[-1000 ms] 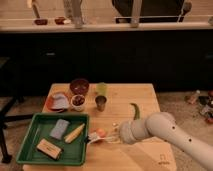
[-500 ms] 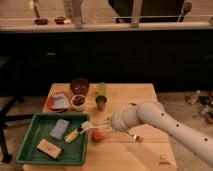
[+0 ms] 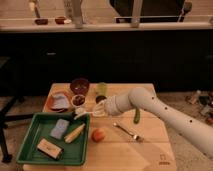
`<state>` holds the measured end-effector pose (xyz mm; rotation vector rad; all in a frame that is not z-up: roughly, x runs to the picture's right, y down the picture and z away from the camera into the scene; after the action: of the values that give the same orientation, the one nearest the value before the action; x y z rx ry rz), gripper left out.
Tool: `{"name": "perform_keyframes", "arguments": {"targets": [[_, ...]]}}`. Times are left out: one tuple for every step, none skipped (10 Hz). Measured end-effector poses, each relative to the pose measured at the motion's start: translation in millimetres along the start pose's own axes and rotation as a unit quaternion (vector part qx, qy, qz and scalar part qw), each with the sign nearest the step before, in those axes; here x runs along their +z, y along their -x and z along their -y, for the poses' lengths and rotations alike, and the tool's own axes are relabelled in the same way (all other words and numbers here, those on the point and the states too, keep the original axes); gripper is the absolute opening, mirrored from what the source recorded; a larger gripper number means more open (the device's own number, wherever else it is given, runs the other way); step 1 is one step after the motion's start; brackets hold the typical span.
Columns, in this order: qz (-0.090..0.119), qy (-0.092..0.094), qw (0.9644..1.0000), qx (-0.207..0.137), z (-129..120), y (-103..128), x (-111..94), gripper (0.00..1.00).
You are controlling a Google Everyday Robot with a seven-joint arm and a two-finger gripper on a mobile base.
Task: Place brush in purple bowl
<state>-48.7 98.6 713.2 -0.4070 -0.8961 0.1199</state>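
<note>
Brush: the brush (image 3: 84, 113) sits left of the frame's centre, above the upper right corner of the green tray (image 3: 50, 115).
Long axis: close to level across the frame, dipping a little toward the lower left. The pale handle runs out leftward from the gripper; which end carries the bristle head cannot be told.
Grip: the gripper (image 3: 95, 110) is at the brush's right end, its jaws pinched on the handle.
Change: half a second ago brush and gripper were lower and further right, near the orange fruit (image 3: 98, 134). Both have travelled up and left, closer to the bowls.
Purple bowl: the purple bowl (image 3: 79, 85) stands above the brush at the table's far edge, apart from it, with the white bowl (image 3: 78, 100) between them.
Arm: the white arm (image 3: 165, 112) enters from the lower right edge, rises to a bend right of centre, then reaches leftward, nearly level, over the table (image 3: 150, 145).
Nearby: the fork (image 3: 126, 131) lies below the forearm, and the orange plate (image 3: 56, 100) lies left of the white bowl.
</note>
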Motion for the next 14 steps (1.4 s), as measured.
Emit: {"name": "perform_keyframes", "arguments": {"targets": [[0.004, 0.0, 1.0, 0.002, 12.6, -1.1, 9.2, 0.0], [0.01, -0.001, 0.9999, 0.006, 25.8, -3.5, 20.2, 0.0], [0.016, -0.001, 0.9998, 0.011, 37.4, -5.5, 29.2, 0.0], [0.022, -0.004, 0.9996, 0.019, 52.7, -8.9, 39.2, 0.0], [0.025, -0.004, 0.9994, 0.022, 62.5, -9.2, 46.6, 0.0], [0.027, -0.004, 0.9993, 0.024, 67.4, -8.5, 51.7, 0.0], [0.027, -0.004, 0.9993, 0.024, 67.5, -8.9, 51.8, 0.0], [0.026, -0.005, 0.9993, 0.025, 67.7, -9.9, 50.1, 0.0], [0.026, -0.005, 0.9993, 0.026, 67.7, -10.6, 49.9, 0.0], [0.027, -0.004, 0.9993, 0.025, 67.6, -9.0, 51.3, 0.0], [0.027, -0.004, 0.9993, 0.025, 67.6, -8.9, 51.4, 0.0], [0.027, -0.004, 0.9993, 0.025, 67.5, -9.1, 51.3, 0.0], [0.027, -0.004, 0.9993, 0.025, 67.5, -8.9, 51.5, 0.0], [0.026, -0.005, 0.9993, 0.025, 67.7, -9.0, 51.4, 0.0]]}}
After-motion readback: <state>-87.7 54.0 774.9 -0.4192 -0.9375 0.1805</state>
